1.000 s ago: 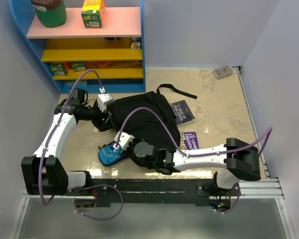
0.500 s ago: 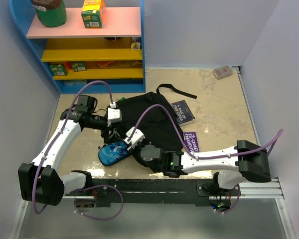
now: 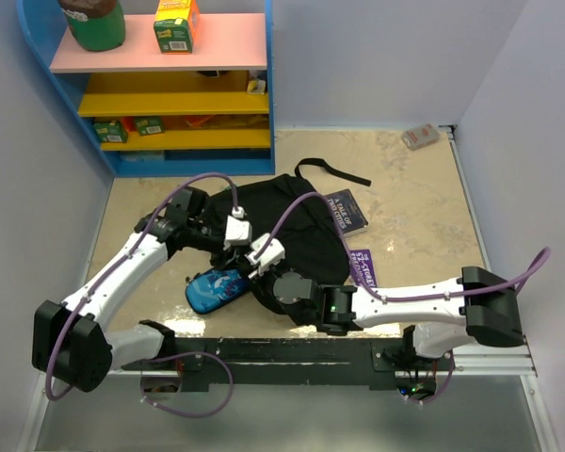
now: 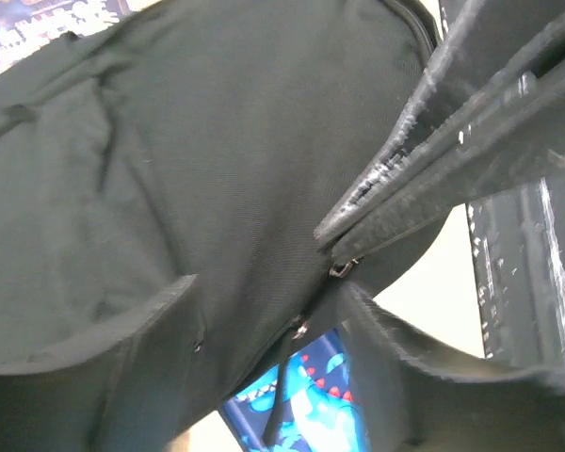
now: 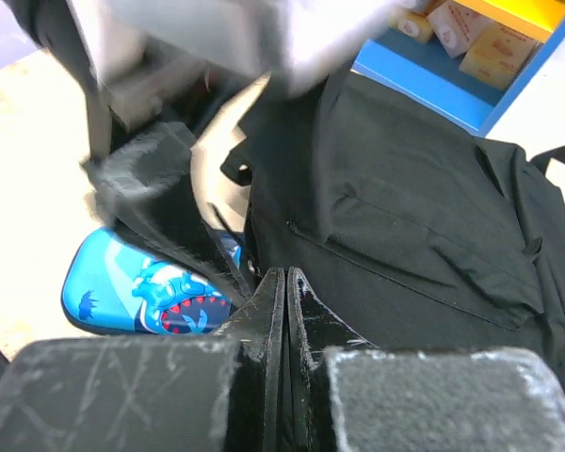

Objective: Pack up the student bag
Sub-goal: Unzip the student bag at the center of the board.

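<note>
The right claw (image 5: 284,278) is closed tight, its tips at the zip edge of the bag (image 5: 405,217), though I cannot tell whether they pinch the fabric. The left claw (image 4: 268,292) stands open just beside it, its jaws either side of that same edge. The bag lies flat mid-table (image 3: 424,207), with a blue pencil case (image 3: 212,287) touching its near-left side, and a dark book (image 3: 345,212) and a purple book (image 3: 361,266) at its right.

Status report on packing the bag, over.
Left pincer open over the backpack. Right pincer shut at its zip edge. Blue pencil case lies beside it, not yet inside.
</note>
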Robot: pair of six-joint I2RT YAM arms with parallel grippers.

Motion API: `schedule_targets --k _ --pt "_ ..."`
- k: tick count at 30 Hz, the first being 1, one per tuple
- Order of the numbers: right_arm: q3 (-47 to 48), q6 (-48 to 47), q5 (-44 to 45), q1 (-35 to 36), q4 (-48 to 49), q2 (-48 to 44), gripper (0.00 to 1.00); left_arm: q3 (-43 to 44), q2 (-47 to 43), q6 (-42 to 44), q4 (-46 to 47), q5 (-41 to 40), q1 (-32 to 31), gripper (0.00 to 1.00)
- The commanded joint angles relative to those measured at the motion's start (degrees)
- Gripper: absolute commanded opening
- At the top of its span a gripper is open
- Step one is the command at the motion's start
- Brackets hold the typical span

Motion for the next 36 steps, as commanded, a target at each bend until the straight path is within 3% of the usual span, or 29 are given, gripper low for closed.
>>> schedule_targets --k 1,2,4,10,15,19,27,29,31,36 --pt "-0.8 1.9 3.4 0.3 1.8 -4.0 0.00 -0.2 2.3 1.9 0.6 -3.1 -3.6 0.45" --pt "-1.0 2.3 3.7 0.3 1.4 -4.3 0.00 0.1 3.0 2.2 -0.6 -3.4 -3.7 0.37" --pt "-1.6 2.4 4.1 0.3 1.2 -4.9 0.00 0.2 3.0 2.1 -0.6 -4.8 -3.7 0.33" --pt "-2.0 5.6 7.7 0.3 -3.7 -5.8 0.00 0.3 1.4 1.3 -0.1 -7.5 -3.9 0.32" --pt "-2.9 12.5 11.8 0.2 -14.6 -9.0 0.00 0.2 0.4 1.0 0.7 -12.0 -4.2 0.33" --pt "-4.8 20.2 12.9 0.3 -22.6 -14.5 0.00 0.7 0.4 0.7 1.7 -14.0 -4.5 0.42" --pt "-7.7 26.6 8.9 2.5 -30.0 -20.9 0.00 4.4 0.6 -4.4 3.0 -14.8 -6.0 0.29" --pt "-7.6 26.9 8.9 4.0 -29.2 -19.9 0.00 6.1 0.1 -6.2 1.4 -12.6 -7.3 0.43" --pt "-6.1 27.7 10.4 4.8 -30.0 -17.8 0.00 7.4 -1.2 -6.8 -0.1 -12.0 -11.0 0.65" --pt "-3.8 27.5 12.0 5.5 -30.0 -17.0 0.00 6.6 -0.3 -12.1 1.1 -14.0 -18.9 0.77"
